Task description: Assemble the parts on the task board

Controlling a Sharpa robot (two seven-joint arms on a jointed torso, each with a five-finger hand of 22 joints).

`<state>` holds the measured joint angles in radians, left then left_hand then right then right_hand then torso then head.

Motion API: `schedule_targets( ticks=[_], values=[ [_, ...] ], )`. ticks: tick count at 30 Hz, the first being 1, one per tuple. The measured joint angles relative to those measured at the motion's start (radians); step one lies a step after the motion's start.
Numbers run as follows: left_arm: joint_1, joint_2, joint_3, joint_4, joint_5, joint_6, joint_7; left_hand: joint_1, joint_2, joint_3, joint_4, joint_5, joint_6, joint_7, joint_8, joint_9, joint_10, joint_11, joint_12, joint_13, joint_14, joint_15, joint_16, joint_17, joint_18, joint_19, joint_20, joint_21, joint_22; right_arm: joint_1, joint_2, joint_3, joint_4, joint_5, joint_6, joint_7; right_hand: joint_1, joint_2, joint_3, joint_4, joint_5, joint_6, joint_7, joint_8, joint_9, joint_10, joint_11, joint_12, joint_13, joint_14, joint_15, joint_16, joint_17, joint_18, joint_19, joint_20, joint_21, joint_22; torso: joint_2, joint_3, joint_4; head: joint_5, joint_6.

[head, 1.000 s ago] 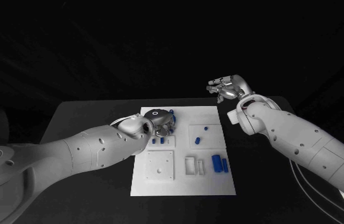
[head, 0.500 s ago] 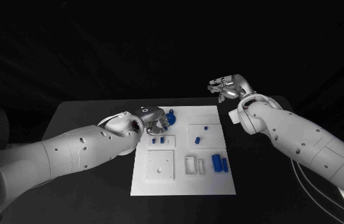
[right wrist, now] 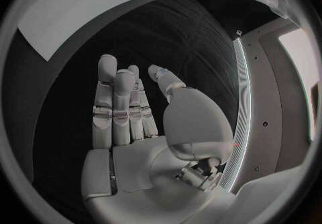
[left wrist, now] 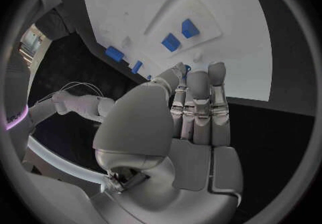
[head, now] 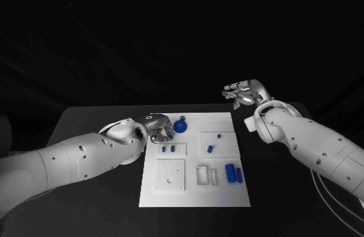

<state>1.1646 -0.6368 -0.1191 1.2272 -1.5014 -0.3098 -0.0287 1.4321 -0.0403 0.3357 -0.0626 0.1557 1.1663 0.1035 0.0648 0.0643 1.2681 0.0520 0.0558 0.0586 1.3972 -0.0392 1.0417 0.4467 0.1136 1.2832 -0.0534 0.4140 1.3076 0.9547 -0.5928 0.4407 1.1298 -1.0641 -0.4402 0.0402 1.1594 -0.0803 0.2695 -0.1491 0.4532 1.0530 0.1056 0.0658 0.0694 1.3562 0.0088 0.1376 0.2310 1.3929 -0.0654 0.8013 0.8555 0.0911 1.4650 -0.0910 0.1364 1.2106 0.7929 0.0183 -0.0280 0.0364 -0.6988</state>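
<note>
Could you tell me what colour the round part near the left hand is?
Blue; the round part shows best in the head view.

Board (head: pixel 220 192): plain white, on a black table (head: pixel 99 126). Round part (head: pixel 180 125) just beside the left hand (head: pixel 159 131): solid blue (no pattern). The other small parts (head: pixel 233 174), nearer the robot than that hand: the same blue. Both hands, the right hand (head: pixel 243 94) too: silver, on white arms.

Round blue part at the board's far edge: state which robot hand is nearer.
Left. The left robot hand sits beside the round blue part; the right robot hand hovers off the board.
</note>
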Motion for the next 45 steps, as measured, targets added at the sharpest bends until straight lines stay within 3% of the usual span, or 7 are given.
schedule_targets(
  ticks=[45],
  values=[
    [-0.012, 0.026, 0.0, -0.057, 0.0, 0.024, -0.006, 0.001, -0.001, -0.006, 0.006, -0.002, 0.0, 0.0, -0.002, 0.0, 0.0, 0.0, 0.0, 0.0, 0.0, 0.0, -0.004, 0.002, -0.006, 0.0, 0.0, 0.0, 0.0, 0.0, 0.0, 0.0, 0.0, 0.0, 0.0, 0.0, 0.0, 0.0, 0.0, 0.0, 0.0, 0.0, -0.001, 0.0, 0.0, 0.0, 0.0, 0.0, 0.0, 0.0, 0.0, 0.0, 0.0, 0.0, 0.0, 0.0, 0.0, 0.0, 0.001, 0.0001, -0.0014, 0.0, -0.005]
  ],
)
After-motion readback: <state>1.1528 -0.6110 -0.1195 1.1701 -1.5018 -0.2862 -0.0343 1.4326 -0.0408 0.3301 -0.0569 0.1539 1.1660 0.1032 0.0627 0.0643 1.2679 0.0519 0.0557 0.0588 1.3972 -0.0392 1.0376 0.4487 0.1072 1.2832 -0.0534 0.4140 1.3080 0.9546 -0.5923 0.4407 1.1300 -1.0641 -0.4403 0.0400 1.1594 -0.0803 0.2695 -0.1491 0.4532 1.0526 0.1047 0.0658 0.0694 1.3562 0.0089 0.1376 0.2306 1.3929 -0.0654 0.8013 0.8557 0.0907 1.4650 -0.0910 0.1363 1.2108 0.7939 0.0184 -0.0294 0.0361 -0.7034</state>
